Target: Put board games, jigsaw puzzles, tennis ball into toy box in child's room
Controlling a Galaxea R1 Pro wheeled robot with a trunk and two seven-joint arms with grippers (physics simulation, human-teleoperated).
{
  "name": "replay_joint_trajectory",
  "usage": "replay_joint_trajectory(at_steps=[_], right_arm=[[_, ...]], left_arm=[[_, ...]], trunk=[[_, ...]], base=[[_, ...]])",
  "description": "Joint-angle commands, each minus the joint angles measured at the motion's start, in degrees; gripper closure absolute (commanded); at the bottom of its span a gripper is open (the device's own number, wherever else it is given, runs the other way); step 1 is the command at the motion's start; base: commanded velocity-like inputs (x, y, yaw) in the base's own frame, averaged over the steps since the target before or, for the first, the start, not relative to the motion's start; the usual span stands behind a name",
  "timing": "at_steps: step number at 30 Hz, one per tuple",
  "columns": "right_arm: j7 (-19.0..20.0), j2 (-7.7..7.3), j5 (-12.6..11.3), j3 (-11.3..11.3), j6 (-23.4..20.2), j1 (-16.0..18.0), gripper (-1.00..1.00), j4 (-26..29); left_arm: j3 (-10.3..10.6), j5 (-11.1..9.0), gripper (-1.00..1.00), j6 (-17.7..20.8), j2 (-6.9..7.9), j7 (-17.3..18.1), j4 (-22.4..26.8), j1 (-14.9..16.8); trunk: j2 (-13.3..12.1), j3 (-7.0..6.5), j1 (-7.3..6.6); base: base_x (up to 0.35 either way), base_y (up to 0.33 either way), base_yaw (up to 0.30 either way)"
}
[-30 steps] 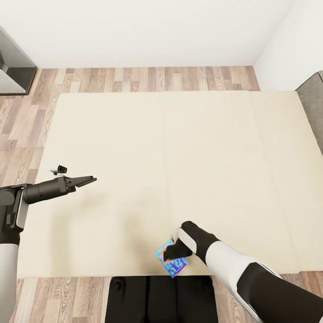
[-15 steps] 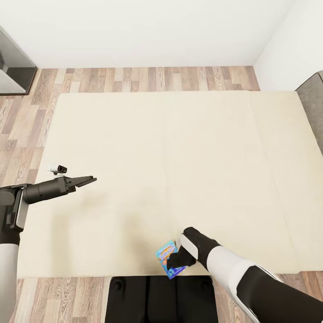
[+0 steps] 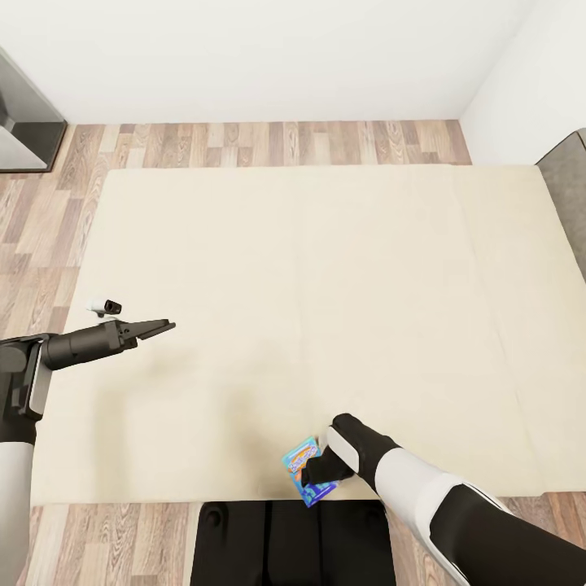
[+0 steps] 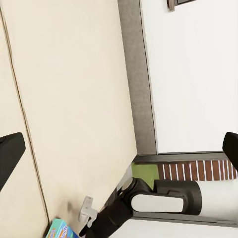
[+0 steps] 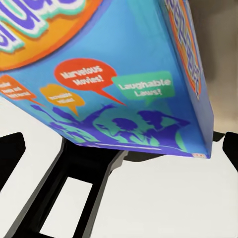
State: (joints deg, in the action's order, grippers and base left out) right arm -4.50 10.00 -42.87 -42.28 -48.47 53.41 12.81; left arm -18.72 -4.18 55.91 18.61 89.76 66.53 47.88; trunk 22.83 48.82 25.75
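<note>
Bedroom in home: wide beige bed (image 3: pixel 325 268), wood plank floor (image 3: pixel 244 142), white walls (image 3: pixel 268 57).

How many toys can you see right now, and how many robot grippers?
Blue board game: 1
Grippers: 2, the left gripper and the right gripper
Total: 3

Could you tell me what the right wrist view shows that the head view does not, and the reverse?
Right wrist view alone: the blue board game's cover print, with speech bubbles reading "Marvelous Movies!" and "Laughable Laws!".

Head view alone: the whole beige bed, the wood plank floor, and the left gripper held out over the bed's left part.

Both: the blue board game at the right gripper, near the bed's front edge.
</note>
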Motion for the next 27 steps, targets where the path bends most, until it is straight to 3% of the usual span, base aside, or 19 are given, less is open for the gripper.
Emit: replay_joint_trajectory(at_steps=[1, 27], right_arm=[[-0.46, 0.0, -0.59, -0.27, -0.14, 0.03, -1.0, 0.08], [-0.42, 0.0, -0.66, -0.69, -0.3, 0.03, -1.0, 0.46]], left_arm=[[0.0, 0.05, -1.0, 0.61, 0.02, 0.24, 0.01, 0.02], [0.0, 0.05, -1.0, 0.61, 0.02, 0.24, 0.01, 0.02]], trunk=[[0.09, 0.06, 0.03], [0.09, 0.06, 0.03]], base=[[0.0, 0.0, 0.0], [0.0, 0.0, 0.0]])
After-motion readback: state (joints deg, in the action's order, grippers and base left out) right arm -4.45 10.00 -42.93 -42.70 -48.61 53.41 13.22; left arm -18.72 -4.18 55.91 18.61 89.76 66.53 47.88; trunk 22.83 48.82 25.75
